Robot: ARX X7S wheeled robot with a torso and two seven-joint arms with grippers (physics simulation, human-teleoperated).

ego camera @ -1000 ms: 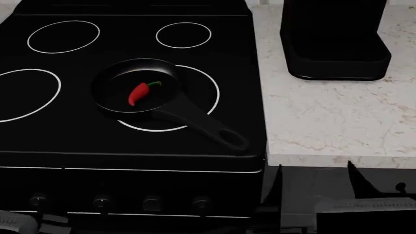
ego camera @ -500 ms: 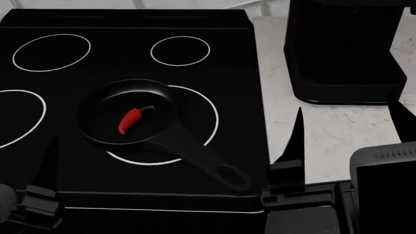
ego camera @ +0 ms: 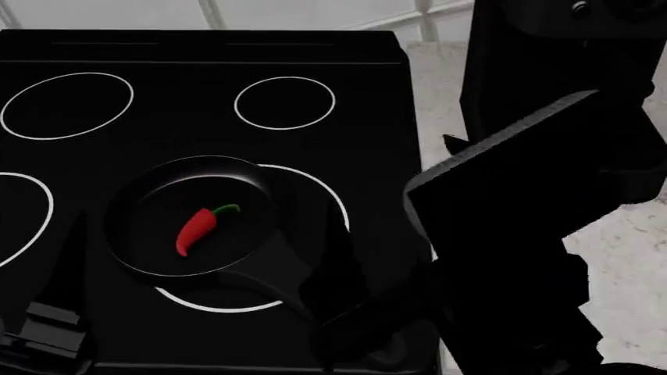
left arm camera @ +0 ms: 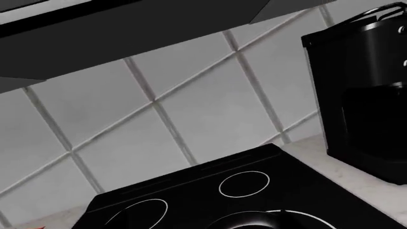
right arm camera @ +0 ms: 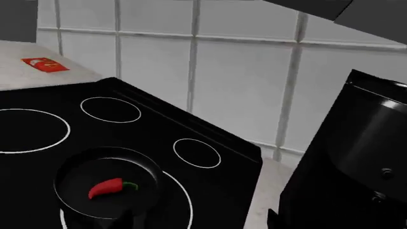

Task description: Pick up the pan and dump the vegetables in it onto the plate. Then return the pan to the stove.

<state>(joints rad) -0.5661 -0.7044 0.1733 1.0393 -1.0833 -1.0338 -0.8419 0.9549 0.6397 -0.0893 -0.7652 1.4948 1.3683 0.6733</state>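
the left claw (ego camera: 47,332) sits low at the stove's (ego camera: 208,47) front edge, just left of the pan (ego camera: 187,219), and i cannot tell if it is spread. the red chili (ego camera: 198,228) lies in the pan on the front right ring, no writing can be read. the right arm (ego camera: 521,234) has risen since before and now hides the pan's handle, its claw hidden too.
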